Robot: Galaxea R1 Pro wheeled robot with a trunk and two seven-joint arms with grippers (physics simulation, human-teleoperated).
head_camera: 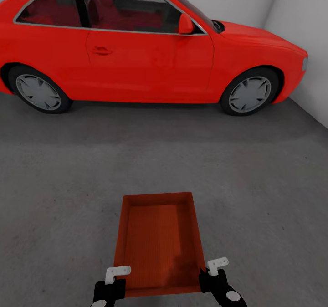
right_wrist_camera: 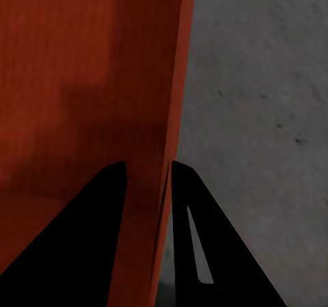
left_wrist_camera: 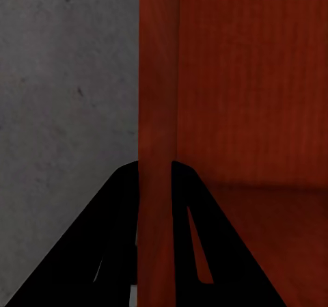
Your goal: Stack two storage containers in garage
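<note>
Both end effectors, left [head_camera: 117, 273] and right [head_camera: 214, 267], clamped the storage container [head_camera: 159, 243] side walls near car [head_camera: 136, 43]; bin looked light, thin-walled, flexy.

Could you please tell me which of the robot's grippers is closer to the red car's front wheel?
Right. The right gripper grips the storage container's right wall, on the side below the front wheel; the left gripper grips the opposite wall, farther away.
</note>
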